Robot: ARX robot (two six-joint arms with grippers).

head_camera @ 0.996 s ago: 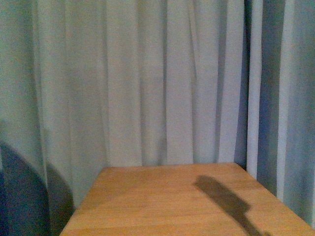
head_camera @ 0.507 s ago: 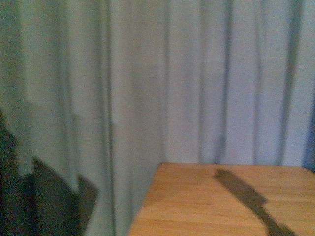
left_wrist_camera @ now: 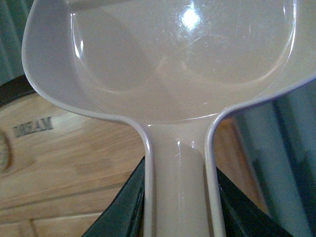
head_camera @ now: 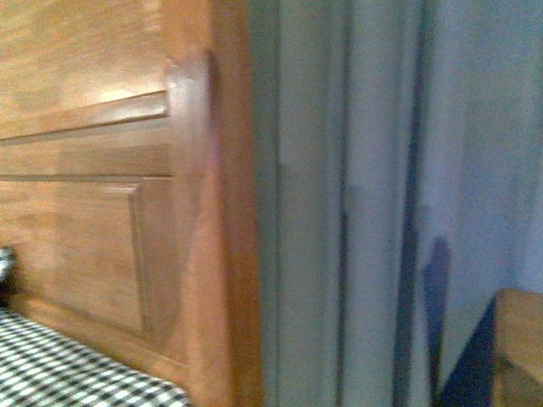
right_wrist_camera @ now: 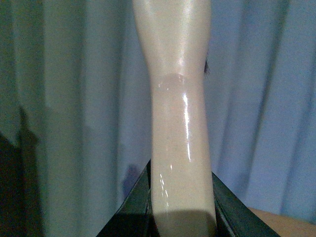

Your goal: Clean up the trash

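Gripping a pale dustpan (left_wrist_camera: 177, 74) by its stem in the left jaws, a glossy cream handle (right_wrist_camera: 180, 123) in the right jaws. Facing a wooden headboard (head_camera: 102, 212) and grey curtain (head_camera: 356, 212). Cannot see the trash in any view, so cannot place it against the jaws.

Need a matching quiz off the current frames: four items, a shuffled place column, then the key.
Items
1. dustpan
2. beige handle
3. checkered cloth
4. curtain

Places
A. front view, lower left corner
B. clamped in the right gripper
C. front view, right of the wooden headboard
D. held by its handle in the left gripper

Pairs: 1-D, 2-B, 3-A, 4-C
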